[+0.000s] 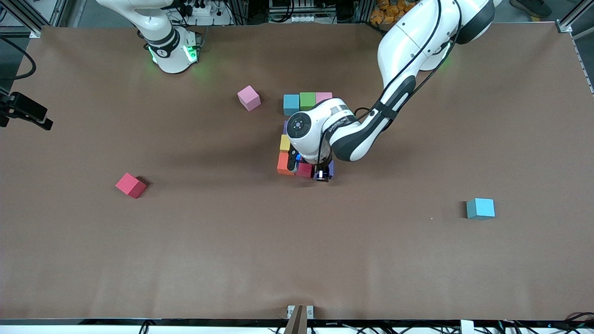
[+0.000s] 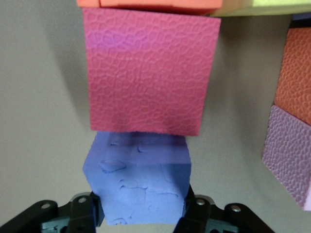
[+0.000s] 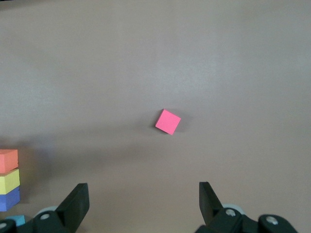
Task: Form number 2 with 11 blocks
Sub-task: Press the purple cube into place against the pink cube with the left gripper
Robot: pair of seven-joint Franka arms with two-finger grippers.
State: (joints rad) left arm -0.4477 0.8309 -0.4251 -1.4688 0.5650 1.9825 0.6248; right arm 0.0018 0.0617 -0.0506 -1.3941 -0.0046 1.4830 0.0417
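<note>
Jaws of left gripper (image 2: 138, 213) against blue block (image 2: 138, 187)

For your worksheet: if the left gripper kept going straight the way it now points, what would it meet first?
The left gripper is shut on the blue block, which touches the red block of the number 2. It points down, so probably the table just beneath; depth is unclear.

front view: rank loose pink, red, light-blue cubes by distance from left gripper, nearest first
Left gripper sits at the digit's near row, shut on a blue block.
1. Pink cube, farther from the camera, toward the right arm's end.
2. Light-blue cube, toward the left arm's end.
3. Red cube, toward the right arm's end.
</note>
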